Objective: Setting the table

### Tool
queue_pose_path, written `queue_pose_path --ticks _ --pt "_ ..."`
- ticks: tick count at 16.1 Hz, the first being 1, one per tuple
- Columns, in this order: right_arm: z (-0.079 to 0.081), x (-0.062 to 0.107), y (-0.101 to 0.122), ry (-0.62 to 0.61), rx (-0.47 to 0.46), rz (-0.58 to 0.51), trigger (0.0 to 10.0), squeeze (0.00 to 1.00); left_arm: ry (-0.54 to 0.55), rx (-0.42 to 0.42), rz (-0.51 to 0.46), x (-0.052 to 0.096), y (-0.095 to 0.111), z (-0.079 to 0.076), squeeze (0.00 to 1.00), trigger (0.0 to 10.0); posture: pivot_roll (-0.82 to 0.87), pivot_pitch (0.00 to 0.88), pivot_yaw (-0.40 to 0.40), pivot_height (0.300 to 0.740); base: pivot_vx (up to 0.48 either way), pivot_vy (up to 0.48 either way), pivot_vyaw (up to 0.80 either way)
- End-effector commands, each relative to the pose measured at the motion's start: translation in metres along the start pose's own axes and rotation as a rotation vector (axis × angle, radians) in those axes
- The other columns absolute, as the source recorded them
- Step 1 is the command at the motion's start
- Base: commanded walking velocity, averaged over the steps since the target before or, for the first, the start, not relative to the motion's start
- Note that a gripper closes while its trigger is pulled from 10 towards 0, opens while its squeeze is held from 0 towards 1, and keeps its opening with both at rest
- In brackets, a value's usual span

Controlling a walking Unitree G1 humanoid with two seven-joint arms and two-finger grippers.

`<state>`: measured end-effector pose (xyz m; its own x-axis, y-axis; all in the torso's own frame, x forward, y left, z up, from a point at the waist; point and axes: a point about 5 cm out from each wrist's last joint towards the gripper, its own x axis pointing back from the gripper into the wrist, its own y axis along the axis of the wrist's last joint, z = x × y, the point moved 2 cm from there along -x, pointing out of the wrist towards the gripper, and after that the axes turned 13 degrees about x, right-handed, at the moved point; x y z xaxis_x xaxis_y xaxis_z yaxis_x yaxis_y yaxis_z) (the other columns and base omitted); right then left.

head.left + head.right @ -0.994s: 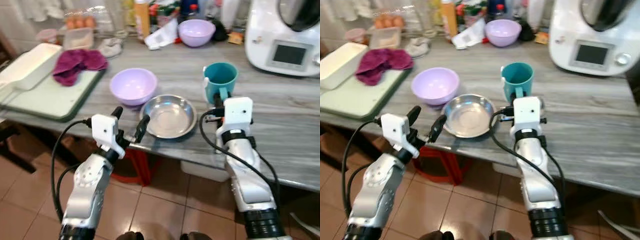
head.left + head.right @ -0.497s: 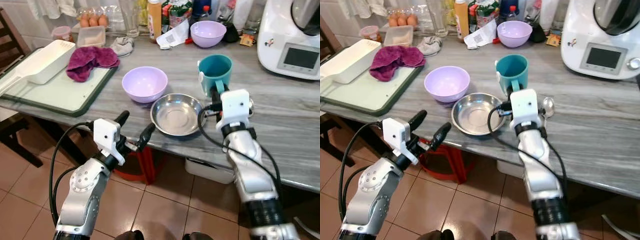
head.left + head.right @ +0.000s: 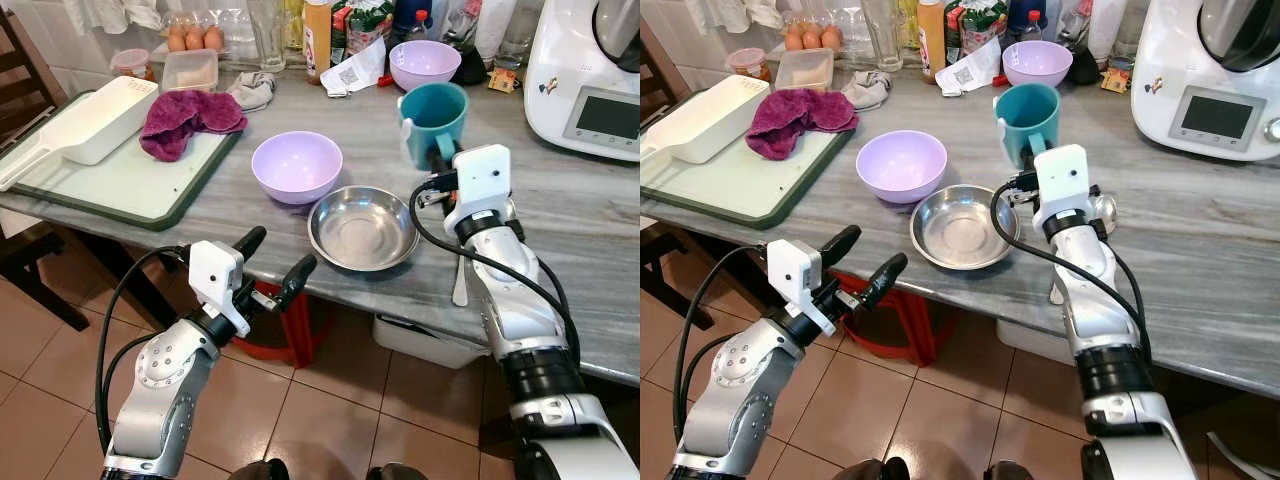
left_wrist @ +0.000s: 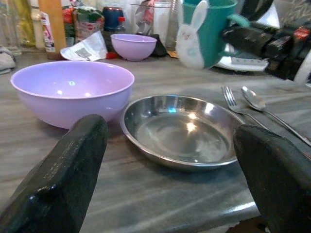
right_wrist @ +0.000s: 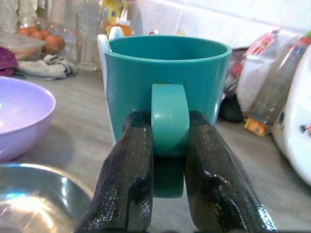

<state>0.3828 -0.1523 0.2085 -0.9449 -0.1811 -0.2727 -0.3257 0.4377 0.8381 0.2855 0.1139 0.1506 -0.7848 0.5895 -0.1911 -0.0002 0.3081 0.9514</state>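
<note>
A teal mug (image 3: 432,115) with a white bunny figure is held right of centre above the grey counter (image 3: 590,250). My right gripper (image 5: 169,124) is shut on the mug's handle (image 3: 1023,150), one black finger (image 5: 136,160) on each side. A steel bowl (image 3: 362,227) lies near the front edge, with a lilac bowl (image 3: 297,165) behind it to the left. A fork (image 4: 233,101) and spoon (image 4: 252,99) lie right of the steel bowl. My left gripper (image 3: 273,263) is open, in front of the counter's edge, facing both bowls.
A green board (image 3: 110,185) on the left carries a purple cloth (image 3: 190,112) and a white container (image 3: 90,120). At the back stand a second lilac bowl (image 3: 425,62), bottles and eggs. A white kitchen appliance (image 3: 590,80) fills the far right. A red stool (image 3: 290,325) stands under the counter.
The camera has shifted, so the counter looks farther to the right. My right gripper stays shut on the mug's handle. The left gripper stays open before the edge.
</note>
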Motion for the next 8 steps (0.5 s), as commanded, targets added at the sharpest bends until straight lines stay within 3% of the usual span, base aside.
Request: queue_pose_path --ticks 1,8 --pt "-0.004 -0.004 0.001 -0.008 -0.034 -0.009 10.0 0.0 -0.012 -0.008 0.009 0.003 0.002 -0.002 0.0 10.0 -0.08 0.182 0.038 0.74 0.0 0.0 0.0" --pt "0.003 -0.016 -0.01 0.021 -0.181 0.036 10.0 0.0 -0.021 -0.014 0.032 0.007 0.003 -0.003 0.0 10.0 -0.07 0.201 0.063 0.74 0.0 0.0 0.0"
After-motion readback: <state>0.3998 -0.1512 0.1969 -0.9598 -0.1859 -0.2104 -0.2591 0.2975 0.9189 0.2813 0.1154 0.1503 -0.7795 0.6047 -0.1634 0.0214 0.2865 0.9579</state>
